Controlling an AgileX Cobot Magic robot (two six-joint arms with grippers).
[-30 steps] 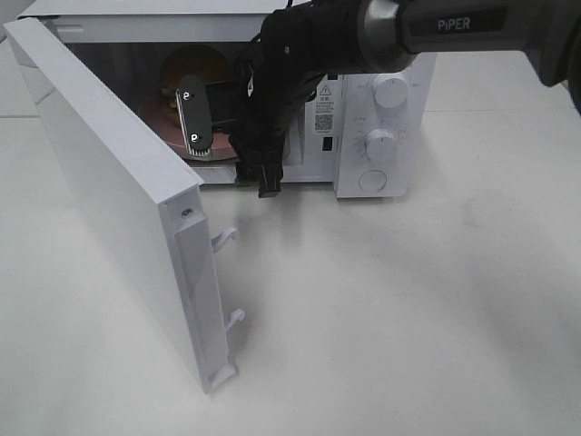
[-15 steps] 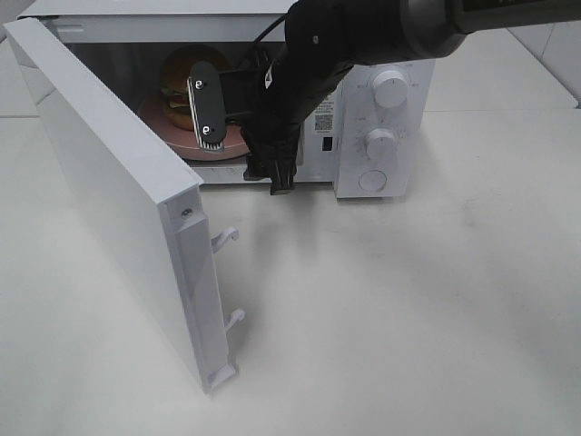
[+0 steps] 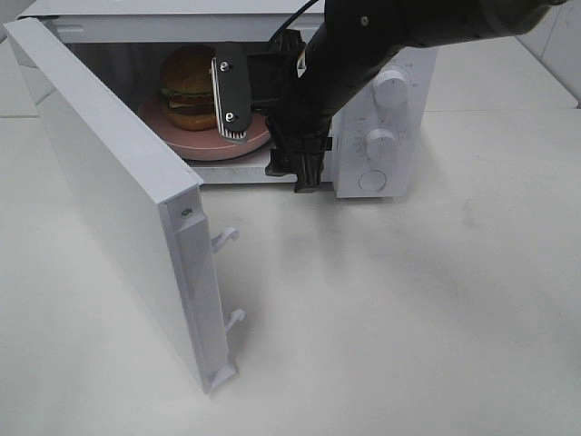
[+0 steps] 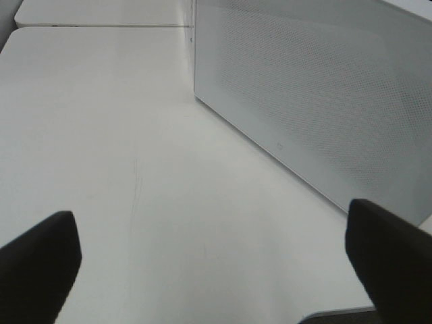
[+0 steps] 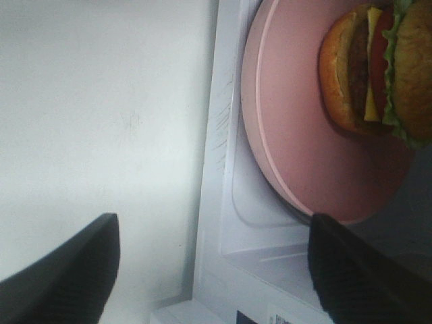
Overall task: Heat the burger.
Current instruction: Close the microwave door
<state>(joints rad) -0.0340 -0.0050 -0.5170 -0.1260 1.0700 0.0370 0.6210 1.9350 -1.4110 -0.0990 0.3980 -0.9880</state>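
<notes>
My right arm (image 3: pixel 390 32) is big and dark, and it comes in from the top right of the high view and crosses in front of the microwave (image 3: pixel 399 68). The right gripper (image 5: pixel 212 229) is turned on its side at the mouth of the oven. Its jaws are wide apart and hold nothing. One finger (image 3: pixel 230 98) hangs over the front edge of the pink plate (image 3: pixel 195 145), and the other sits lower, by the bottom front edge of the microwave. My left gripper (image 4: pixel 214 250) is open all the way too, with only bare table between its two black fingers, and a white wall with tiny dots stands near it. I can't see that arm in the high view. The burger (image 3: pixel 189 84) is inside the microwave, on the pink plate, near the back. It has a shiny golden-brown bun on top. In the right wrist view I can see green lettuce, red tomato, yellow cheese and dark meat at its side. Nothing is touching the burger. The microwave door (image 3: pixel 109 191) is swung open toward the left, with its little white hooks sticking out. Two round knobs (image 3: pixel 391 91) and a round button (image 3: pixel 373 180) are on the front. Everything stands on a plain white table (image 3: pixel 418 309).
</notes>
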